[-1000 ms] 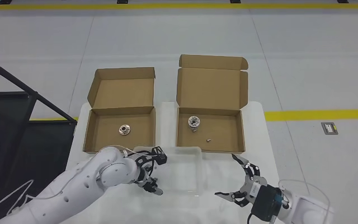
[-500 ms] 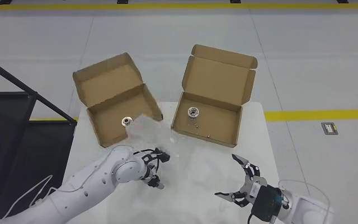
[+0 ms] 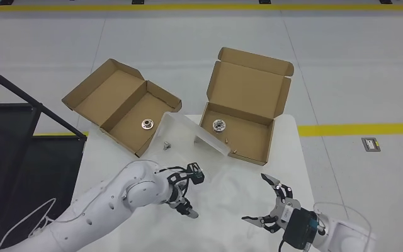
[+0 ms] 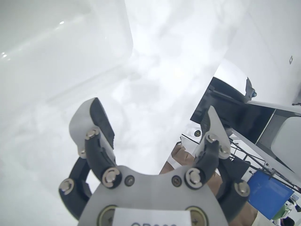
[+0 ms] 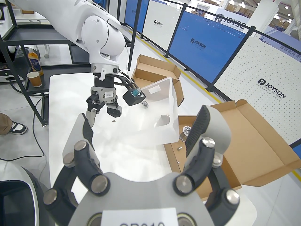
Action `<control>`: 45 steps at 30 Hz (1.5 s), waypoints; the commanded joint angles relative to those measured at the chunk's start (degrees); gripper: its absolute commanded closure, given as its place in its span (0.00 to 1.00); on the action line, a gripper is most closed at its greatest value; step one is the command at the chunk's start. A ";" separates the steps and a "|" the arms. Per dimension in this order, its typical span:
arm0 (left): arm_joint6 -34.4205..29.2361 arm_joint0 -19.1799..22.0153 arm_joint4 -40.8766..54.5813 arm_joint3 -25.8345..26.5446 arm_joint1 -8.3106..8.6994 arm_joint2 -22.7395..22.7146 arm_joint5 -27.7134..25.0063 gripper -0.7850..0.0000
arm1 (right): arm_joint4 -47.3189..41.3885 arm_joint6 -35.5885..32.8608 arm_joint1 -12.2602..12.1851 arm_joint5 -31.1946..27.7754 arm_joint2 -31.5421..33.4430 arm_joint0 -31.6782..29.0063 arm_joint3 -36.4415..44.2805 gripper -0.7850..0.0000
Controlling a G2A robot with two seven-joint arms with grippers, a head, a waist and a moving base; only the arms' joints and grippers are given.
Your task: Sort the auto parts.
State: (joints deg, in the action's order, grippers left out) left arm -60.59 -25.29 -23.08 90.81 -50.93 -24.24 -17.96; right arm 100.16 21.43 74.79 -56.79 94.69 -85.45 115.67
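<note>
Left fingers (image 5: pixel 114 111) spread, empty | small part (image 5: pixel 113 120) on table (image 5: pixel 61 95) beside one fingertip

brown cardboard box (image 3: pixel 119 94), second box (image 3: pixel 252 85) brown too; silvery part (image 3: pixel 147 123); milky translucent tray (image 3: pixel 186 129); white surface (image 3: pixel 233 189); grey floor (image 3: pixel 189 38) with yellow stripe (image 3: pixel 349 130).

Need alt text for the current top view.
Over a white table hover the open left end effector, mid-table, and the open right end effector, front right. Behind, the left cardboard box holds a flanged part, the right cardboard box a round part; a clear plastic bin sits tipped between them.
</note>
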 commanded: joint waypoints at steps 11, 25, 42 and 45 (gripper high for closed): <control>-2.53 -6.96 0.07 12.19 5.71 -11.00 -0.67 0.00 | 0.00 0.00 0.00 0.00 0.00 0.00 0.00 0.00; -1.89 -22.20 2.74 26.80 13.66 -31.10 -6.16 0.00 | 0.22 -3.05 -0.61 1.43 -2.54 1.39 4.89 0.00; 6.55 -38.60 3.09 31.27 18.04 -49.60 -13.89 0.00 | 2.10 -15.73 -1.07 1.12 -6.94 7.06 11.44 0.00; 7.76 -39.23 2.92 31.13 17.98 -49.47 -14.15 0.00 | 2.37 -15.88 -1.12 1.70 -7.73 7.67 12.91 0.00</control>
State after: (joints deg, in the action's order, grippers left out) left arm -53.95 -63.97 -19.98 122.04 -32.90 -73.81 -31.85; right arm 102.32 5.70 73.71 -55.48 87.57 -78.24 127.41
